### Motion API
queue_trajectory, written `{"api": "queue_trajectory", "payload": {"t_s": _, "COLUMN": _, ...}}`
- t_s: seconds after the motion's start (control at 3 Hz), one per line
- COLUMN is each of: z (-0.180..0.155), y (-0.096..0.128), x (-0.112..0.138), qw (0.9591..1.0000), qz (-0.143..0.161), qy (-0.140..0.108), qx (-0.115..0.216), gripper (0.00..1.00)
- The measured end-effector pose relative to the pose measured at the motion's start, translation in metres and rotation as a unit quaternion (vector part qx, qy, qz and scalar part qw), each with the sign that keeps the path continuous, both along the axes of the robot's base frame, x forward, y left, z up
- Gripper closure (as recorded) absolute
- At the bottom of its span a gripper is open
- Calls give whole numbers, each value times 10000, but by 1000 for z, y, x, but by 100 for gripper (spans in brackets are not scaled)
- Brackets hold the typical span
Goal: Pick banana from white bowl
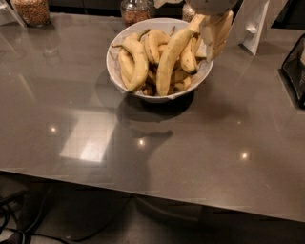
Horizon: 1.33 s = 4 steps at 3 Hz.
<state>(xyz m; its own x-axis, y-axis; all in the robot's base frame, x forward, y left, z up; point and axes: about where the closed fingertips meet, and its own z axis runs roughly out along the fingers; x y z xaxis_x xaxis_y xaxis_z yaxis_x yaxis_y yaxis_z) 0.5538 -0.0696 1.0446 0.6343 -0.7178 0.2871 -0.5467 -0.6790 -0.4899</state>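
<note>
The white bowl [116,71] stands on the grey table at the back centre, piled with several bananas. The longest banana [170,57] is almost straight and leans across the pile. Its upper end [195,21] rests against the bowl's back right rim. Shorter curved bananas [135,59] lie to its left. My gripper [213,46] hangs down over the bowl's right rim, just right of the long banana's upper end. Its cream fingers [223,27] are wide apart and hold nothing.
Three glass jars stand at the back, one at the far left [32,10] and two behind the bowl [135,10]. A white stand [252,24] is at the back right. A black object [295,71] sits at the right edge. The table's front edge [143,183] runs across the lower view.
</note>
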Motion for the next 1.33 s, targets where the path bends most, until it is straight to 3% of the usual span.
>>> {"api": "queue_trajectory", "payload": {"t_s": 0.33, "z": 2, "y": 9, "x": 13, "qw": 9994, "qz": 82, "qy": -134, "qx": -298, "gripper": 41}}
{"api": "queue_trajectory", "payload": {"t_s": 1.33, "z": -21, "y": 32, "x": 55, "qw": 9924, "qz": 170, "qy": -105, "qx": -1211, "gripper": 40}}
